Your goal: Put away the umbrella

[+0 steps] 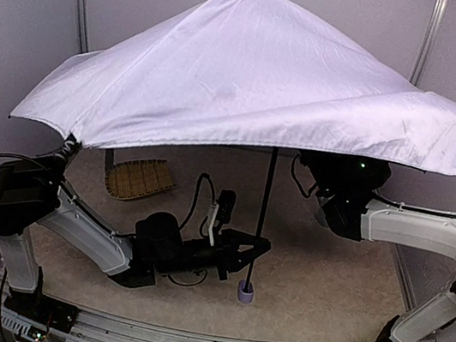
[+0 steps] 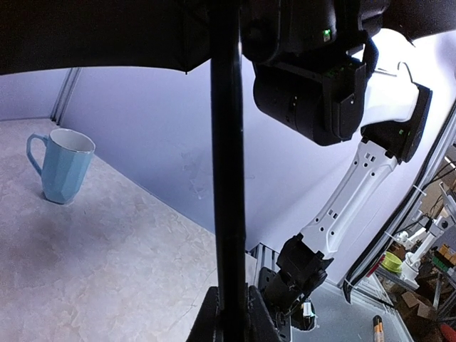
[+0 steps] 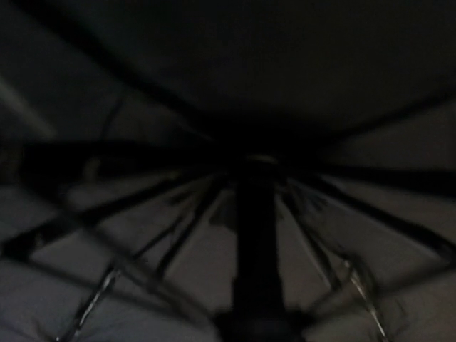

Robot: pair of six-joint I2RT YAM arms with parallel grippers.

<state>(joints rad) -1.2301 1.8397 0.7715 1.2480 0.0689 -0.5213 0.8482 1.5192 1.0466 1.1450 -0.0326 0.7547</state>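
Observation:
The umbrella (image 1: 261, 72) stands open and upright, and its pale lavender canopy covers most of the top view. Its thin black shaft (image 1: 267, 194) runs down to the small lavender handle knob (image 1: 246, 293), which hangs above the table. My left gripper (image 1: 257, 247) is shut on the shaft above the knob. In the left wrist view the shaft (image 2: 228, 178) rises from between the closed fingers (image 2: 206, 317). My right wrist (image 1: 341, 198) reaches under the canopy on the right, with its fingers hidden. The right wrist view is dark and shows only the shaft (image 3: 255, 242) and the ribs (image 3: 128, 206).
A woven wicker tray (image 1: 138, 178) lies on the table behind my left arm, under the canopy's left edge. A light blue mug (image 2: 63, 165) stands on the tabletop in the left wrist view. The right arm's white link (image 2: 356, 185) is well to the right of the shaft.

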